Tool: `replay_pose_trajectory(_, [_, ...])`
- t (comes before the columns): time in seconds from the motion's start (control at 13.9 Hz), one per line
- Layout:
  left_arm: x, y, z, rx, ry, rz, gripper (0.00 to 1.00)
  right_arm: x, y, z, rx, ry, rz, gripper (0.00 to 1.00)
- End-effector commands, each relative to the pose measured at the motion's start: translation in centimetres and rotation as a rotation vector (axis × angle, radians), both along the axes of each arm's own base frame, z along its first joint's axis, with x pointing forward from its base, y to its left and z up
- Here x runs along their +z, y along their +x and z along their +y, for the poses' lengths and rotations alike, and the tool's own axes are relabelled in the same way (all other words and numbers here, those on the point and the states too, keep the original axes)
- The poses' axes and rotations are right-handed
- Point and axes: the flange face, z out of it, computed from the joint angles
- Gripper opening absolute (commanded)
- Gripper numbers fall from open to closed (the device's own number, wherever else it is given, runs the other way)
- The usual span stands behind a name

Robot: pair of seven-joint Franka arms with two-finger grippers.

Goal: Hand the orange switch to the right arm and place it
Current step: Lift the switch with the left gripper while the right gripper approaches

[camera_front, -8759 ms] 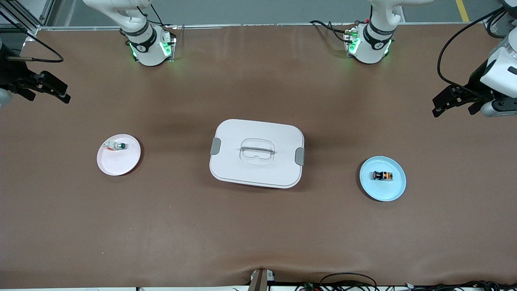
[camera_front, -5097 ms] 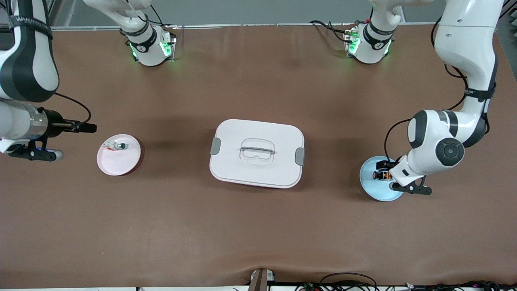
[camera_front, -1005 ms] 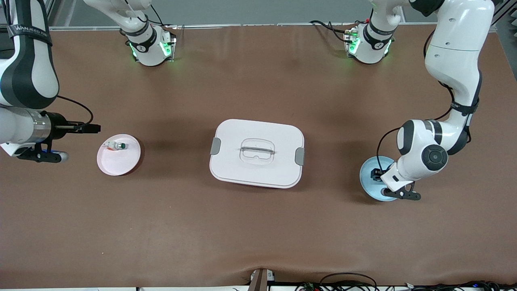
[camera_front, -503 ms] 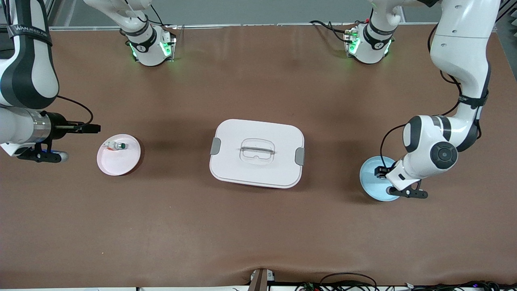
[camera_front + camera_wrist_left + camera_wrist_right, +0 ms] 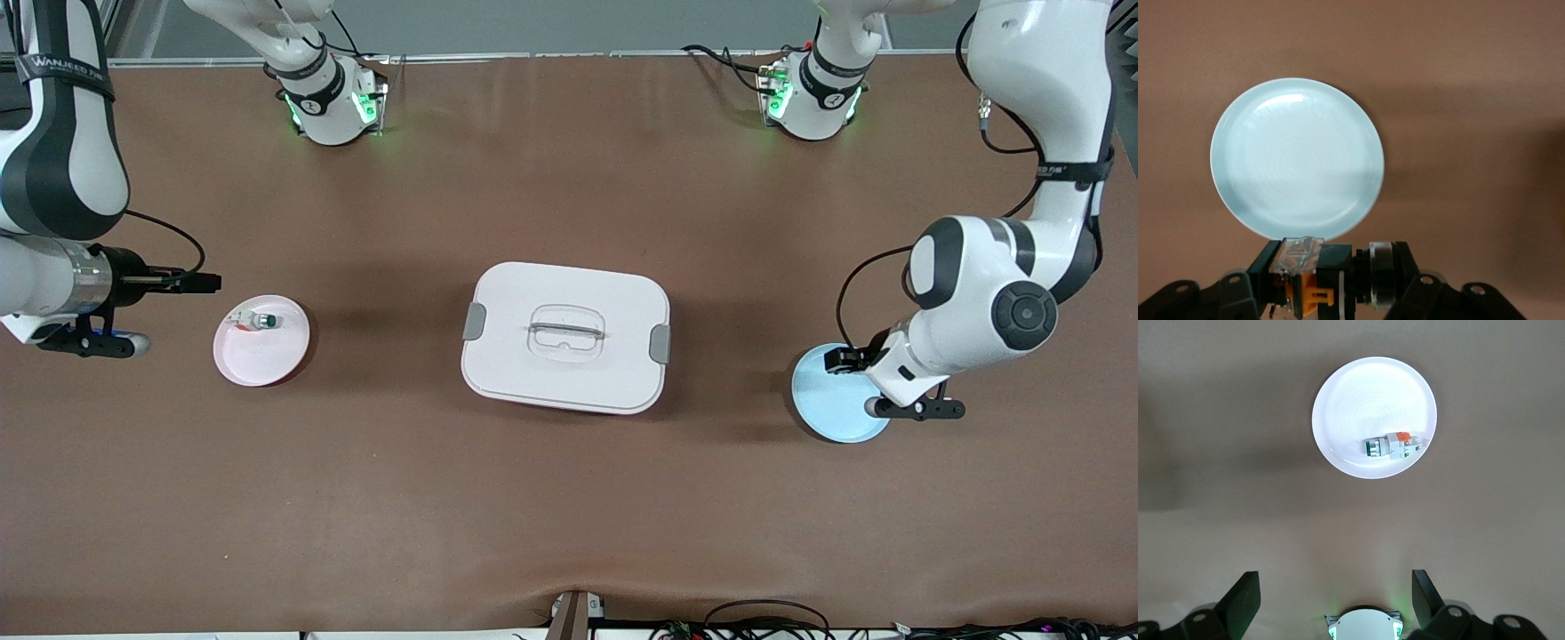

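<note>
Nearest the front camera, toward the left arm's end of the tabletop [image 5: 569, 498], lies a pale blue plate [image 5: 831, 409], bare in the left wrist view. The left gripper [image 5: 1331, 293] hangs over that plate's edge, clamped on the switch [image 5: 1313, 280]; the switch lies crosswise between the jaws, its black body with orange marks at one side and its round capped end at the other, clear of the plate's surface.

At mid-table sits a white lidded box [image 5: 565, 336] with a grey latch at each short end and a recessed handle in its lid.

Toward the right arm's end rests a pinkish-white plate [image 5: 261, 340] holding a white-bodied switch with a green cap [image 5: 1391, 446]. The right gripper [image 5: 203, 283] waits in the air just beside that plate, toward the tabletop's end, jaws spread wide and holding nothing. The right arm [image 5: 53, 160] reaches in from the view's edge.
</note>
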Motion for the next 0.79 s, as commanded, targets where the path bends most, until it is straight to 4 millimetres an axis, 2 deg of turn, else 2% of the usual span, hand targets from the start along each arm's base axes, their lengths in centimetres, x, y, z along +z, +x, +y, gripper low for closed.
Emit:
replay_pose_trajectory(0.0, [5.2,-0.8,-2.1,0.061,-0.039,0.035,0.32,0.1,-0.1,0.1,-0.011,0.044,-0.011,1.0])
replay_pose_trajectory(0.14, [8.2,-1.2,-4.0,0.088,-0.081,0.045,0.32,0.5,0.2,1.0,-0.047,0.135,-0.033,1.0])
replay_pose_trajectory(0.36, [12.9,-2.1,-8.1,0.168,-0.116,0.046,0.32,1.4,1.0,3.2,-0.093,0.214,-0.091,1.0])
replay_pose_trajectory(0.57, [15.9,-3.7,-12.6,0.31,-0.112,0.061,0.32,2.1,1.8,4.9,-0.141,0.287,-0.133,1.0])
replay_pose_trajectory(0.72, [17.5,-4.8,-16.1,0.419,-0.115,0.069,0.32,2.1,2.2,7.5,-0.183,0.296,-0.149,1.0])
